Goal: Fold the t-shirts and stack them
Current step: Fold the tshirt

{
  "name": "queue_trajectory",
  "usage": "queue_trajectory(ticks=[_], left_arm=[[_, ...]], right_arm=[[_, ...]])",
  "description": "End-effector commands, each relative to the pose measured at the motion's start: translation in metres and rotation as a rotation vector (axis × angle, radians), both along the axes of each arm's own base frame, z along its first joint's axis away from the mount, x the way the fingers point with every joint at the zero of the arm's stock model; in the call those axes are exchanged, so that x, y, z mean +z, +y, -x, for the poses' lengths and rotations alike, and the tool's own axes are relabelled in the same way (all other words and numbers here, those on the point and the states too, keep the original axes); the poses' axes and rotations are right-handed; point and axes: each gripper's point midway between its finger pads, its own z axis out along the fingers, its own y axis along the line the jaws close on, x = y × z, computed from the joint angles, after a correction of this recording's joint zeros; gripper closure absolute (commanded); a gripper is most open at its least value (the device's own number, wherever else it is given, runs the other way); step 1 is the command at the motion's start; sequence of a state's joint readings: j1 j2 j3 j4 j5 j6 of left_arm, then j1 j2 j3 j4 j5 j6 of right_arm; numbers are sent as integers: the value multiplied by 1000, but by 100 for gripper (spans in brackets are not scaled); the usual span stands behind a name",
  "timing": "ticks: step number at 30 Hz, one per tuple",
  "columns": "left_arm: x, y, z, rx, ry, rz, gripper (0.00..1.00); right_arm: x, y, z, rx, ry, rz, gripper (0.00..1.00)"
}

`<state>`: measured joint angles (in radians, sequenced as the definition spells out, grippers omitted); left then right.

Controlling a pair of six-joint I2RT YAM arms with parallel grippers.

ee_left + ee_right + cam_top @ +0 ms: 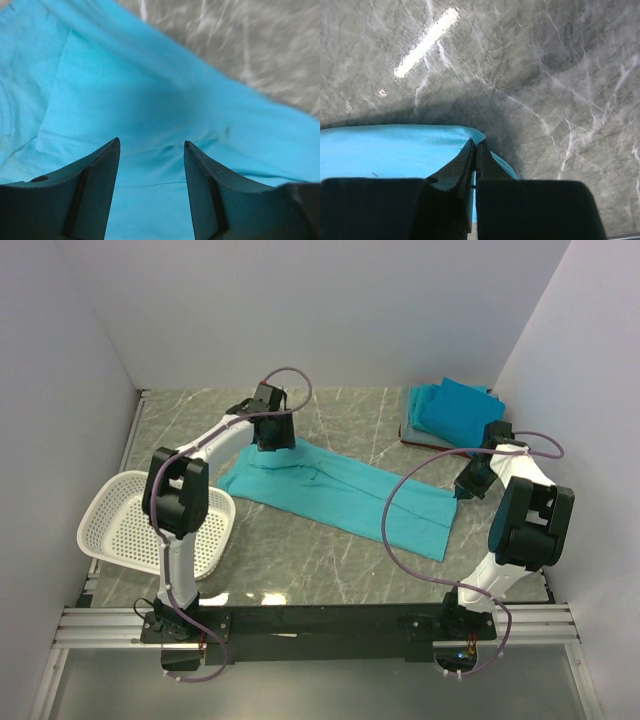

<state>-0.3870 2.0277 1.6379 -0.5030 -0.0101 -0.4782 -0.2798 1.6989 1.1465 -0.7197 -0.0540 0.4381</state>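
Teal t-shirt (340, 495) is lying on the surface (320, 575) right of the white basket (100, 508), long axis running away from it. Left fingers (85, 190) are hovering wide over the basket-side end; right fingers (455, 167) are apparently pinching the far hem corner.

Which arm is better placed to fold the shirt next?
Right, probably: the right gripper is shut on the shirt's corner, while the left gripper hangs open over it, gripping nothing.

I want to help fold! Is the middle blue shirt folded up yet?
Only partly: the teal t-shirt lies stretched in a long strip across the table, not a small bundle like the stack behind.
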Motion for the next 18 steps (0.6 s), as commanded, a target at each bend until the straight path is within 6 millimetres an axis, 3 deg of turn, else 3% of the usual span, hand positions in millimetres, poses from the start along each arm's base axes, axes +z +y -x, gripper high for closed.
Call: queue_trajectory(ticks=[1, 9, 18], left_arm=[[-12, 8, 6, -37, 20, -122, 41], [-43, 10, 15, -82, 80, -213, 43], [-58, 11, 18, -105, 95, -240, 47]], right_arm=[[19, -6, -6, 5, -61, 24, 100], [18, -4, -1, 4, -65, 20, 100], [21, -4, -3, 4, -75, 21, 100]])
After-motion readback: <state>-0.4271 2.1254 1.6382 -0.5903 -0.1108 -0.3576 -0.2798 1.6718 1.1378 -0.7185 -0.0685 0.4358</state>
